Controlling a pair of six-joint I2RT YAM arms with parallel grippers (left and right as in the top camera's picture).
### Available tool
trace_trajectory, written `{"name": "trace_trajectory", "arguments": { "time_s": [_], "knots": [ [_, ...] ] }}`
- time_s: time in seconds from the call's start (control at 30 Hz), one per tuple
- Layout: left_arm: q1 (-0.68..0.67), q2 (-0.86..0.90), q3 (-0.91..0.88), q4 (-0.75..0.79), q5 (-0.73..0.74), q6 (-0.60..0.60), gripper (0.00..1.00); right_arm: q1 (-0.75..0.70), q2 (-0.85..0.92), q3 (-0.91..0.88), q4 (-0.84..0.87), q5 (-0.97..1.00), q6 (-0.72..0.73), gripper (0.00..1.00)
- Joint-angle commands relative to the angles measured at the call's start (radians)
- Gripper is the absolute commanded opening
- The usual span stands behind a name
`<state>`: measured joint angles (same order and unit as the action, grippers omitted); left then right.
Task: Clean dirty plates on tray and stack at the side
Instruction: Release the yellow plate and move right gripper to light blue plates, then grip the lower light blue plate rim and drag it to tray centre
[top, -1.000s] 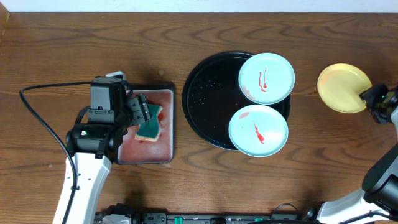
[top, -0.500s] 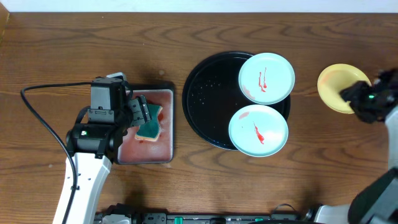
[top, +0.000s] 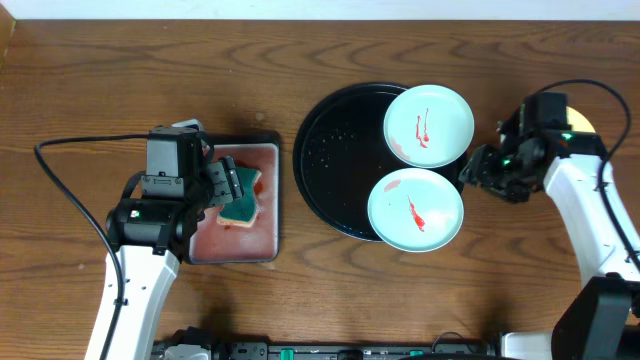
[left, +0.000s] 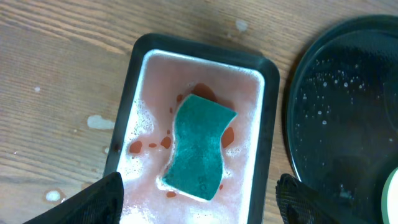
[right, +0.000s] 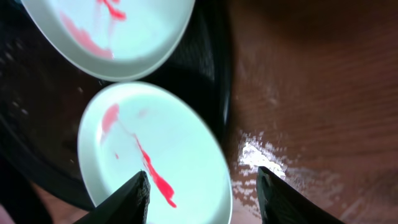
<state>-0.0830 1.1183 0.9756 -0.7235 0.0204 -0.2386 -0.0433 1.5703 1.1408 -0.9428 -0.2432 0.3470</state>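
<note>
- Two arms work at the table (top: 120, 60): the right arm (top: 592, 205) bends in from the right, its right gripper (top: 476, 172) spread and empty beside the black tray's (top: 330, 150) right rim.
- The near plate (top: 415, 210) and far plate (top: 428, 125), both red-smeared, lie on the tray just left of it.
- The yellow plate (top: 582, 121) peeks out behind that arm.
- The left gripper (left: 200, 182) hangs spread above the sponge (left: 200, 146).

Left fingers (left: 93, 202) and right fingers (right: 127, 199) apart, empty.
</note>
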Motion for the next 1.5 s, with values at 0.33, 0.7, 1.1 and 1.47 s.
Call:
{"name": "trace_trajectory", "arguments": {
  "time_s": [0.33, 0.7, 1.1, 1.47],
  "knots": [
    [0.000, -0.002, 0.006, -0.012, -0.002, 0.009, 0.79, 0.118, 0.014, -0.162, 0.045, 0.086, 0.110, 0.40],
    [0.000, -0.002, 0.006, -0.024, -0.002, 0.009, 0.79, 0.124, 0.023, -0.175, 0.073, 0.086, 0.113, 0.01],
    [0.000, -0.002, 0.006, -0.024, -0.002, 0.009, 0.79, 0.122, 0.018, -0.172, 0.054, 0.083, 0.137, 0.39],
    [0.000, -0.002, 0.006, -0.024, -0.002, 0.008, 0.79, 0.134, 0.019, -0.184, 0.080, 0.089, 0.146, 0.38]
  ]
}}
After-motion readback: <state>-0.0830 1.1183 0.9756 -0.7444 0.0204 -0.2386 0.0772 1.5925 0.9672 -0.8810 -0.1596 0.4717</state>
